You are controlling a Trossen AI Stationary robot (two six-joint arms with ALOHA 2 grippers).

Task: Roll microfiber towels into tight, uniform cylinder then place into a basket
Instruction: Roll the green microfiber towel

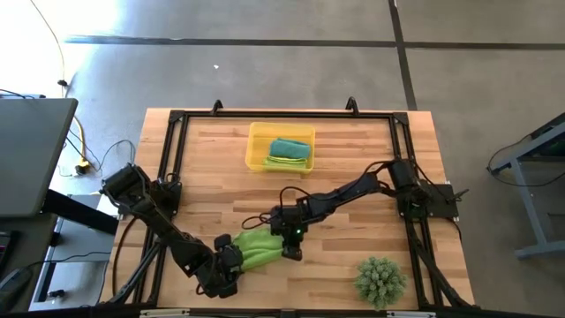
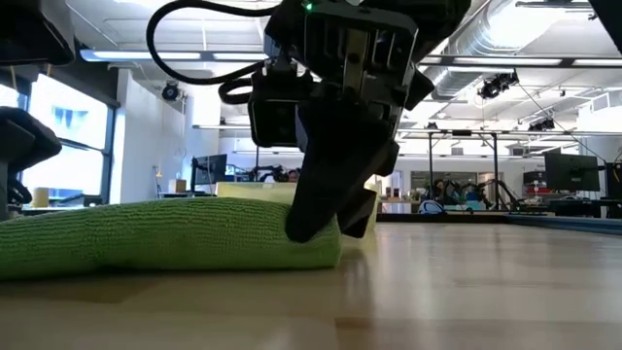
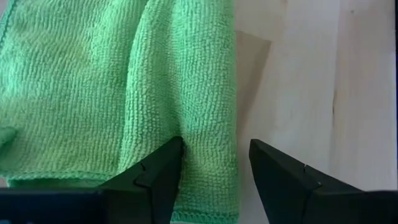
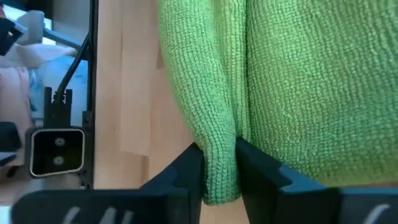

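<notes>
A lime-green towel (image 1: 256, 249) lies partly rolled on the table near its front edge, between my two grippers. My right gripper (image 4: 219, 155) is shut on the towel's right end, and it also shows in the high view (image 1: 290, 246) and the low view (image 2: 328, 219). My left gripper (image 3: 211, 149) is open at the towel's left end (image 1: 228, 263), its fingers standing on either side of a rolled fold (image 3: 205, 124). The yellow basket (image 1: 256, 159) at the far middle holds a teal towel (image 1: 290, 147) and a lime-green one (image 1: 284, 162). My right gripper pinches a thick rolled fold (image 4: 217, 140) at the towel's right end between its two fingers. The fingers come from above, slanting down. The towel lies on the table (image 2: 175, 243). My left gripper has one finger (image 3: 166, 163) against the fold; I cannot tell whether it touches.
A spiky green ball-shaped plant (image 1: 381, 281) stands at the near right corner. A black frame (image 1: 172, 150) runs around the table's edges. Bare wood lies between the towel and the basket.
</notes>
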